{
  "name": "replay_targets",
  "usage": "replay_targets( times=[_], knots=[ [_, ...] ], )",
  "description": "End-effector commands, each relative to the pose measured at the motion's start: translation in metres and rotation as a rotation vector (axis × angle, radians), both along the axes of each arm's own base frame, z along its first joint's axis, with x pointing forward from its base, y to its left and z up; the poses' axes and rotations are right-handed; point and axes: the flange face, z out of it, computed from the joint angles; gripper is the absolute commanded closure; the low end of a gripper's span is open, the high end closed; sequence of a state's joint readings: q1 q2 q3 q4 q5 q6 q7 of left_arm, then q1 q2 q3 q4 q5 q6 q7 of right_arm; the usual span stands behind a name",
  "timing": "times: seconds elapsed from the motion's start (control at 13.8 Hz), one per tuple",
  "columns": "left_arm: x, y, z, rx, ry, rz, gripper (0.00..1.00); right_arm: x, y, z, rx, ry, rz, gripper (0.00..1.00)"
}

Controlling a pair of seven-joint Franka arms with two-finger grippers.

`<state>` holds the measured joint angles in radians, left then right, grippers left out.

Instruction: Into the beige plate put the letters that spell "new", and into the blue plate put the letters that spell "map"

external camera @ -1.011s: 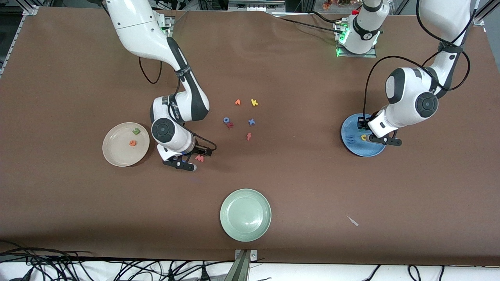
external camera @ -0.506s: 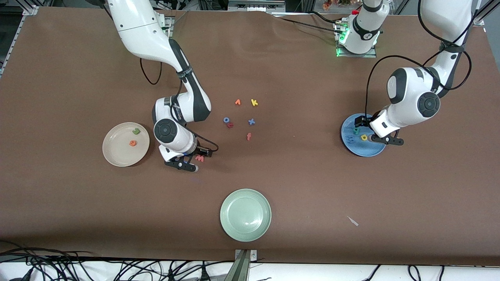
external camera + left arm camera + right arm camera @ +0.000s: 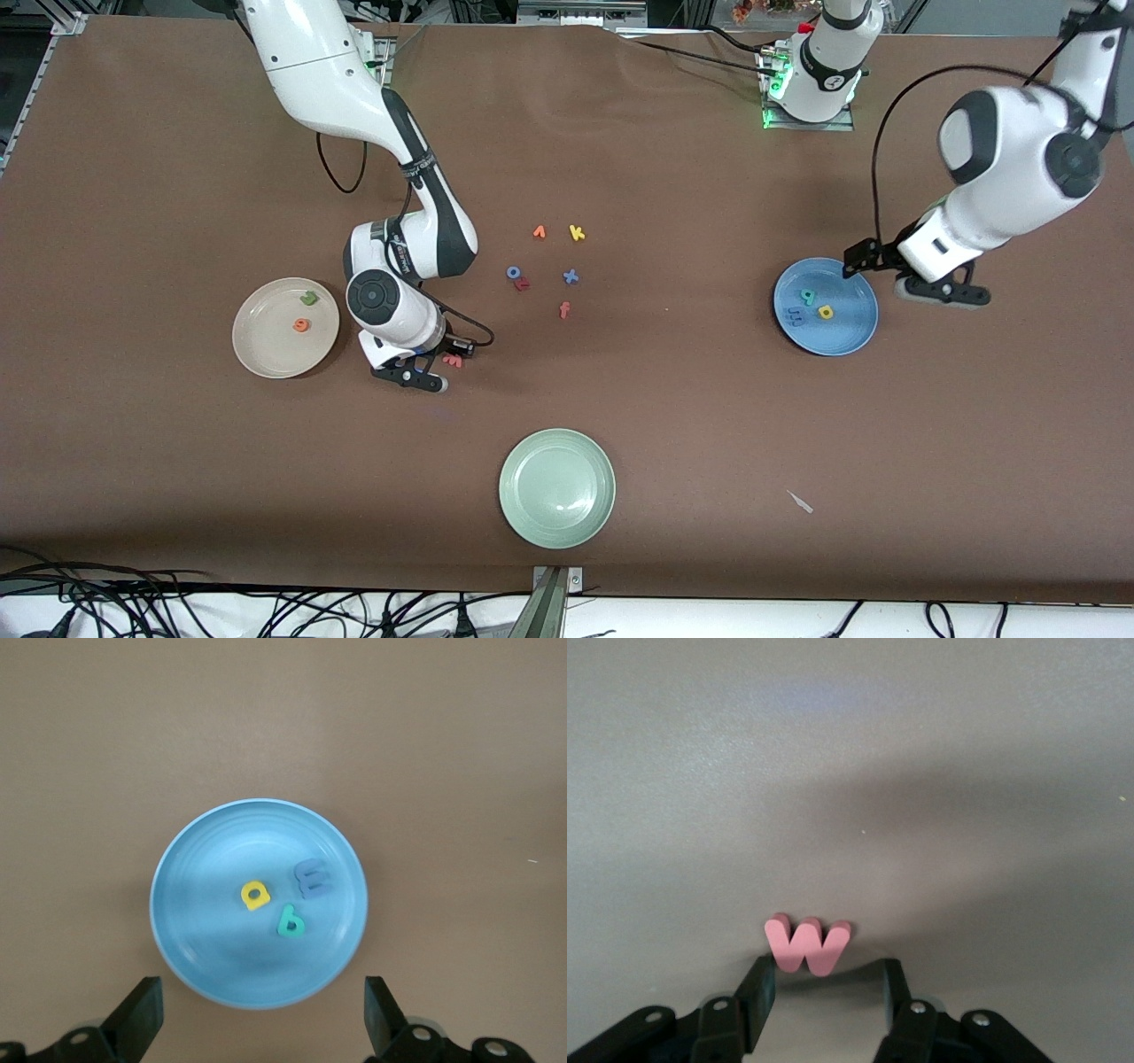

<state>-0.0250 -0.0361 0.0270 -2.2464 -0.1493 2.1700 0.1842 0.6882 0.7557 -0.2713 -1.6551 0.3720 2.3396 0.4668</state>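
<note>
Right wrist view first: the salmon-red w (image 3: pixel 806 946) lies flat on the brown table (image 3: pixel 709 425), right in the mouth of the right gripper (image 3: pixel 828 983). One of its fingers (image 3: pixel 764 979) touches the end of the w, and the second finger stands just off the letter's other end with a sliver of table showing between. So the jaws bracket the w but are not clamped on it. The gripper sits low at the table, with the w beside the beige plate (image 3: pixel 270 350), toward the middle of the table. In that plate lie the olive-green n (image 3: pixel 308 299) and the orange e (image 3: pixel 302 325), a little apart.

Over to the left gripper (image 3: pixel 904 276): it hangs up in the air over the rim of the blue plate (image 3: pixel 846 332), jaws spread wide and holding nothing. In the plate lie the blue m (image 3: pixel 795 316), the yellow letter (image 3: pixel 826 311) and the teal letter (image 3: pixel 807 297), bunched near its centre, yellow and teal almost touching.

A cluster of spare letters (image 3: pixel 563 309) sits mid-table, and the pale green plate (image 3: pixel 556 487) lies nearer the front camera.
</note>
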Motion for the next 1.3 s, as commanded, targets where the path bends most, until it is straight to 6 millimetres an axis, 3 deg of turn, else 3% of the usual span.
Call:
replay_targets(
  times=[0.0, 0.29, 0.58, 0.79, 0.94, 1.23],
  knots=[
    [-0.003, 0.001, 0.072, 0.057, -0.008, -0.05, 0.0, 0.011, 0.005, -0.008, 0.01, -0.012, -0.006, 0.42],
    [0.001, 0.004, 0.191, 0.128, 0.025, -0.081, 0.0, 0.015, 0.006, -0.008, 0.012, -0.02, -0.001, 0.42],
    [-0.012, -0.002, 0.253, 0.173, 0.056, -0.014, 0.0, 0.017, 0.006, -0.011, 0.011, -0.023, 0.002, 0.42],
    [-0.014, -0.016, 0.275, 0.18, 0.034, 0.148, 0.0, 0.021, 0.003, -0.011, 0.012, -0.027, -0.001, 0.42],
    [-0.008, -0.024, 0.275, 0.171, 0.015, 0.233, 0.0, 0.023, 0.005, -0.012, 0.012, -0.031, 0.002, 0.42],
    [-0.005, -0.029, 0.271, 0.171, 0.024, 0.234, 0.0, 0.026, 0.003, -0.012, 0.012, -0.035, -0.002, 0.42]
  ],
)
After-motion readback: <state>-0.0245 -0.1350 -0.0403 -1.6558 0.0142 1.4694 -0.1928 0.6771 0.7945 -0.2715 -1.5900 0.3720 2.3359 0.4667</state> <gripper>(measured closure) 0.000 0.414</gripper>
